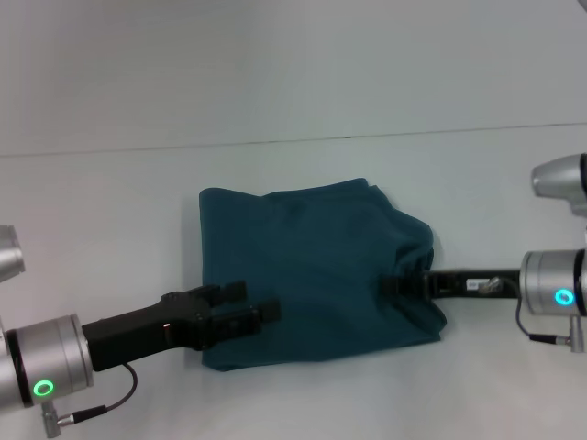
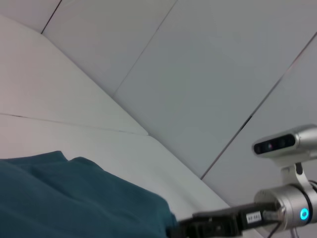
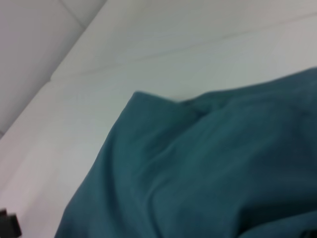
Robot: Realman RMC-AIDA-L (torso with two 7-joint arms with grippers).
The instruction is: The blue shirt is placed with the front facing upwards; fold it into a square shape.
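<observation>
Blue shirt lying folded into a rough square at mid table, no lettering showing. Left gripper over its near-left corner, fingers spread apart, grasping nothing. Right gripper at its right edge, opening to let go of a fold of the cloth.

The setting is a robotics lab or test cell. Indicators: a plain white tabletop, bare pale panelled walls with thin seams behind it, and a metallic robot arm carrying a lit ring indicator and a wrist-mounted camera. No household furnishings appear.
</observation>
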